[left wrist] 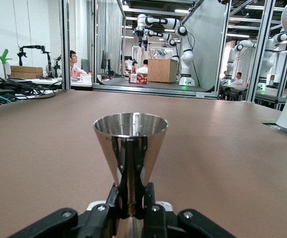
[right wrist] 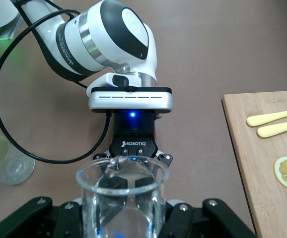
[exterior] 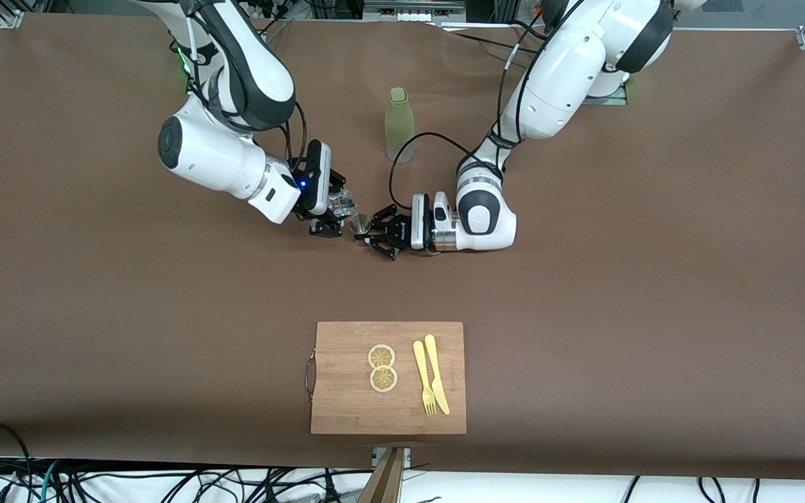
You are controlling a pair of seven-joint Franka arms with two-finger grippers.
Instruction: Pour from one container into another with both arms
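Note:
In the middle of the table, the small clear glass cup (exterior: 342,202) is tipped on its side with my right gripper (exterior: 336,208) shut on it. Its mouth points toward the silver jigger (exterior: 359,223) right beside it. My left gripper (exterior: 369,229) is shut on the jigger's narrow waist and holds it upright. The left wrist view shows the jigger's (left wrist: 130,144) round rim above my left gripper (left wrist: 131,198). In the right wrist view the glass cup (right wrist: 122,198) fills my right gripper (right wrist: 122,213), and the left gripper (right wrist: 132,148) shows past its rim; the jigger is hidden there.
A tall olive-green bottle (exterior: 399,124) stands farther from the front camera than both grippers, also seen as the bottle (right wrist: 4,158). Nearer the front camera lies a wooden cutting board (exterior: 346,405) with two lemon slices (exterior: 382,367) and a yellow fork and knife (exterior: 430,376).

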